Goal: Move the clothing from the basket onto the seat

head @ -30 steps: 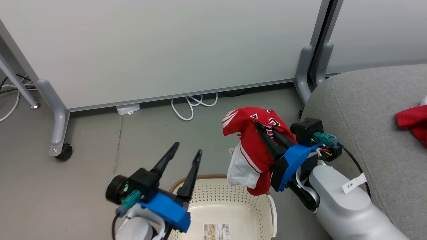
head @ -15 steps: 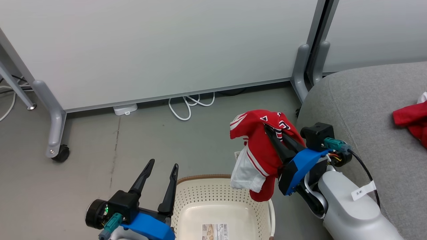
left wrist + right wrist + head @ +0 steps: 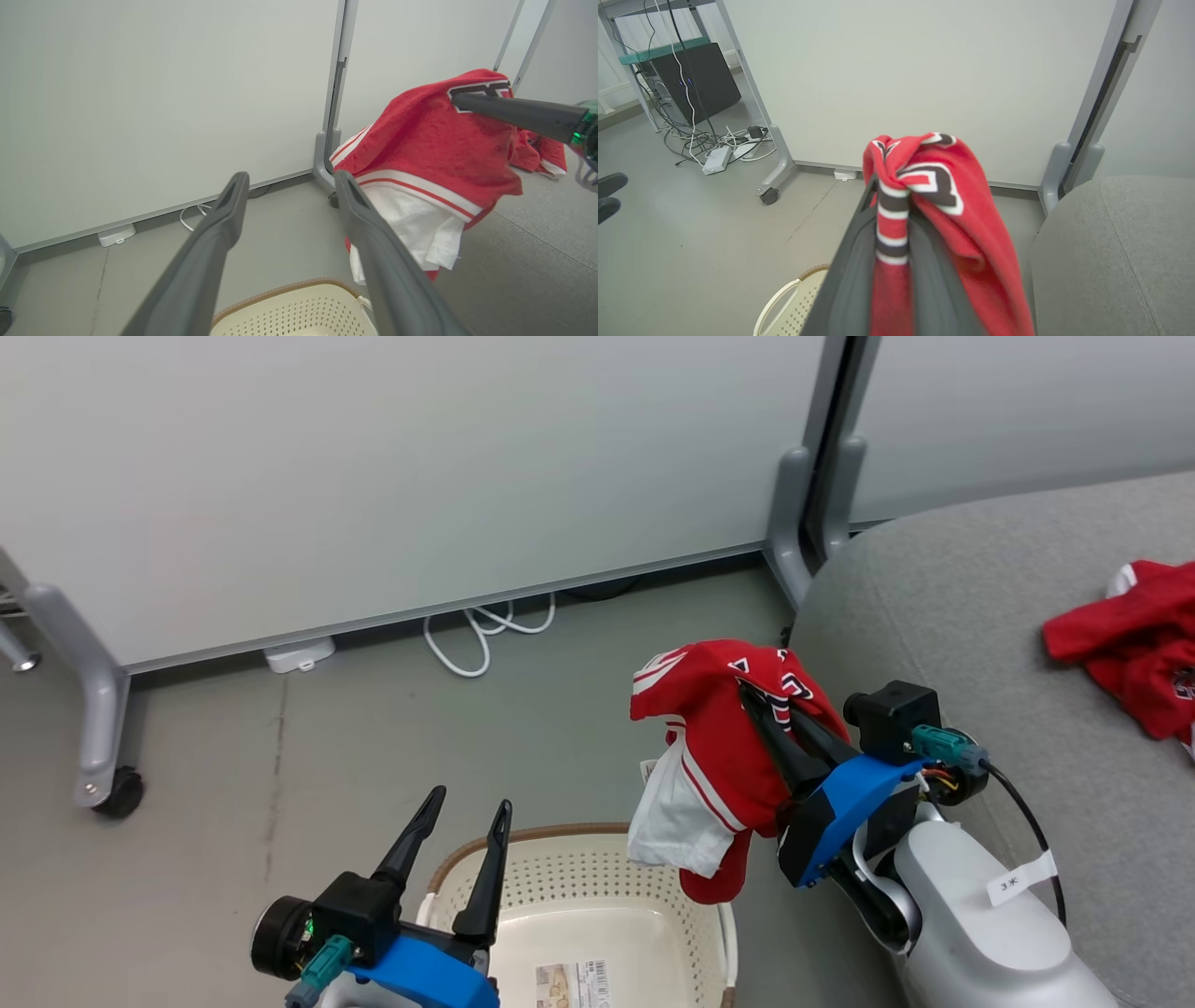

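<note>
Red jersey (image 3: 719, 756) pinched in right fingers (image 3: 775, 740), barcode sticker (image 3: 569, 983) inside cream basket (image 3: 597, 882)

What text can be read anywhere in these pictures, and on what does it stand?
"3" plus an unclear mark: white tag on the right forearm.
Sticker in the basket: barcode and print, too small to read.
Held jersey: black-and-white figure, crumpled, unreadable.
</note>
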